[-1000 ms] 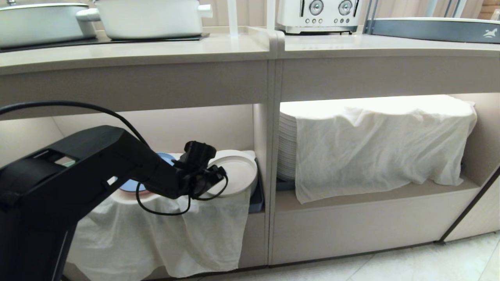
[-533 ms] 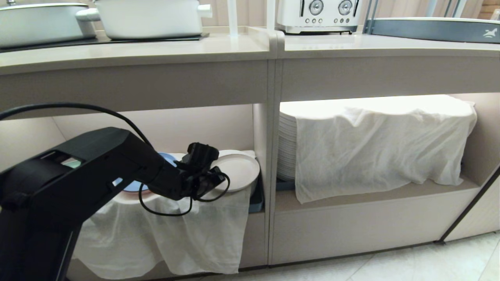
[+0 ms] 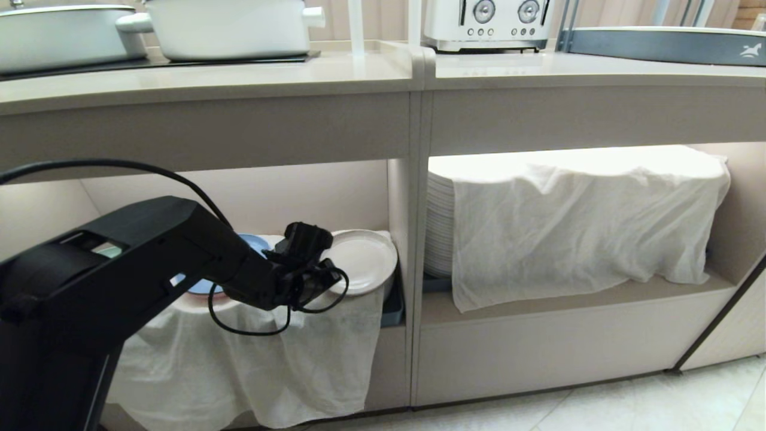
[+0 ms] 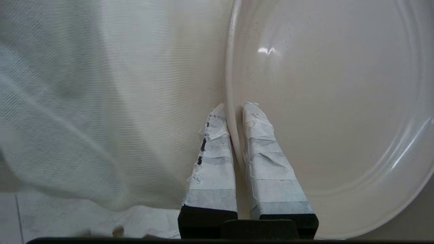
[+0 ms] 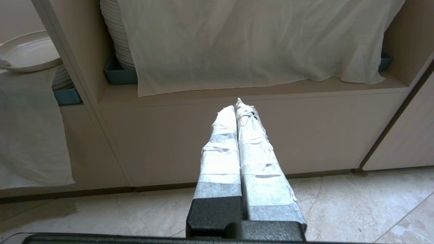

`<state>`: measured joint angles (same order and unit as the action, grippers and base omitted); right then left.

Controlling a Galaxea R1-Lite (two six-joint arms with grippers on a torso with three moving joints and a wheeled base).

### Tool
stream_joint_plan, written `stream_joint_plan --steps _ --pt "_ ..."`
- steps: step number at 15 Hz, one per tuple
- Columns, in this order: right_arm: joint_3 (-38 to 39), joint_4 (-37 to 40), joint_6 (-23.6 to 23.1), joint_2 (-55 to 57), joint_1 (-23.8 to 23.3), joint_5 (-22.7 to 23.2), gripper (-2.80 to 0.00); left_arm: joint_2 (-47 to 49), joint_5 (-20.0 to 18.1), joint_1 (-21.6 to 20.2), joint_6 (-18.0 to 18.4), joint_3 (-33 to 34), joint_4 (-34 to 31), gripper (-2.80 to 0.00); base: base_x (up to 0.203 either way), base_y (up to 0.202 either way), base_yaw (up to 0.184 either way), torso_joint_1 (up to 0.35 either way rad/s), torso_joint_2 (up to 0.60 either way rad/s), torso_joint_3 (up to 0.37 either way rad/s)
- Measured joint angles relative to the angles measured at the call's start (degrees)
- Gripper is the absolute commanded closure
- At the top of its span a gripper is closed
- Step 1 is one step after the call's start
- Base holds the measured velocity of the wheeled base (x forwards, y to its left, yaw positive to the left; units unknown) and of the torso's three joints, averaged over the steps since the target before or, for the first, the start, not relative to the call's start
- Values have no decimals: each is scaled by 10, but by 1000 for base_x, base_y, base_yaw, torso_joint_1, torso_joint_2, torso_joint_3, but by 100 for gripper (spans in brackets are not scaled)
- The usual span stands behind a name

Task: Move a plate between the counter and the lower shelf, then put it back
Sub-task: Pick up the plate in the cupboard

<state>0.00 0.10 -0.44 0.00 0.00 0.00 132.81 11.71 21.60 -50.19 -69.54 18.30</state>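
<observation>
Desk (image 3: 209,81) across the frame's top, lower shelf (image 3: 335,191) lit at centre left, plate (image 3: 362,260) inside it.
The plate rests on the draped stack at the bay's right, close to the divider post, leaving open room only toward the front; left end effector (image 4: 232,110) pinches its near rim to draw it out. Right end effector (image 5: 239,106) hangs pressed together, idle, over the floor.
</observation>
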Motion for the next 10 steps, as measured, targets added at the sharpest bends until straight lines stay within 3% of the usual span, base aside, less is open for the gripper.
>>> stream_joint_plan --steps 10 --pt "0 0 0 0 0 0 0 -58 2 -3 -34 95 -2 0 0 0 0 0 0 0"
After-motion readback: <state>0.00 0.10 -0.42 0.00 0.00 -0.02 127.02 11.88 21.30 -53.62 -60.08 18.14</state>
